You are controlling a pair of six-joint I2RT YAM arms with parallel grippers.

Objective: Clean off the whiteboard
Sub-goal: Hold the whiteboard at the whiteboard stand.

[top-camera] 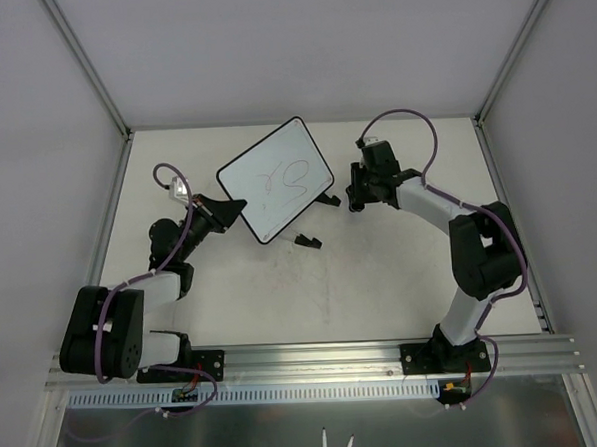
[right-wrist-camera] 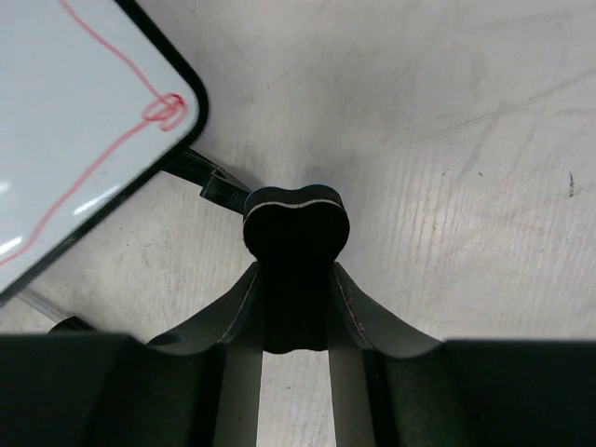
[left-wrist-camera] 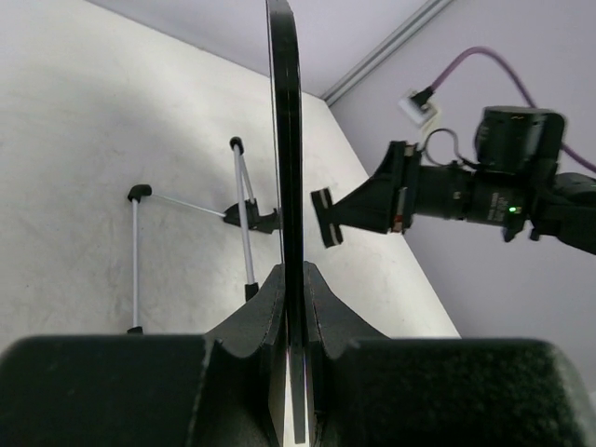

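Note:
The whiteboard sits tilted at mid-table, with red scribbles on its face. My left gripper is shut on its left edge. In the left wrist view the board stands edge-on between the fingers, and its thin wire stand legs reach down to the table. My right gripper hangs just right of the board, apart from it, shut on a black bone-shaped eraser. The board's corner with a red line fills the upper left of the right wrist view.
The board's two black feet rest on the white table. Grey walls with aluminium posts close in the back and sides. A metal rail carrying the arm bases runs along the near edge.

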